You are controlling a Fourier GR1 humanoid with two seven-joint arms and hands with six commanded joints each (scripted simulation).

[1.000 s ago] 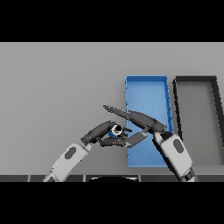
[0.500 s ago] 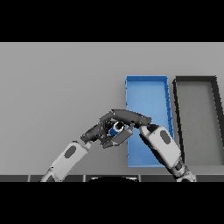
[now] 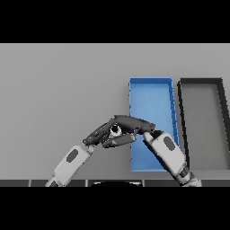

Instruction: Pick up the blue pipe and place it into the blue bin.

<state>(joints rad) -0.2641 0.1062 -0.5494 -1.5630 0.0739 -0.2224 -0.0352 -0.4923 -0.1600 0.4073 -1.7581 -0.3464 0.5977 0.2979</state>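
Just left of the blue bin (image 3: pixel 150 103), both hands met: left hand (image 3: pixel 104 135) and right hand (image 3: pixel 132 123) fingers curled around the blue pipe (image 3: pixel 116 130); bare desk (image 3: pixel 58 90) lay farther left.

Only one round end of the blue pipe (image 3: pixel 116 130) peeks out between the left hand (image 3: pixel 102 135) and the right hand (image 3: pixel 134 123); its body is covered. The right forearm hides the blue bin (image 3: pixel 150 96)'s near right corner.
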